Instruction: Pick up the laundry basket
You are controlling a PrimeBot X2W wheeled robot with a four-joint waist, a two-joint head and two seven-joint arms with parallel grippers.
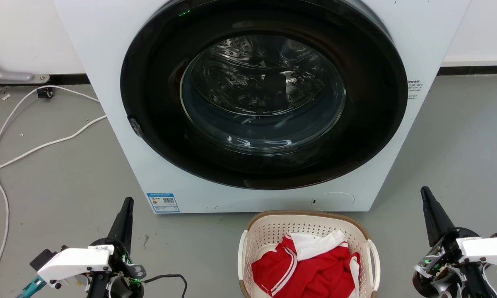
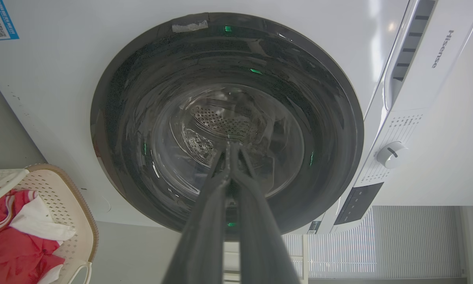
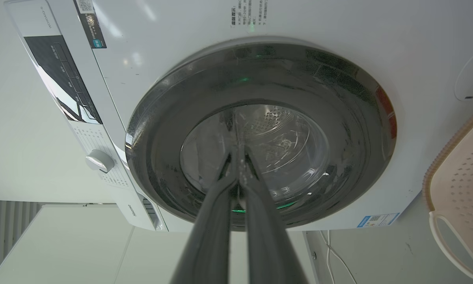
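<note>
Head view: basket (image 1: 273, 231) on the floor before the washer (image 1: 107, 49), between left gripper (image 1: 128, 203) and right gripper (image 1: 425, 192), touching neither; left wrist: fingers (image 2: 205, 225) clenched, empty; right wrist: likewise; reaching, grasping and lifting all remain.

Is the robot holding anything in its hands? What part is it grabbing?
Nothing. The left hand and the right hand are both shut and empty. They sit on either side of the laundry basket, not touching it.
</note>
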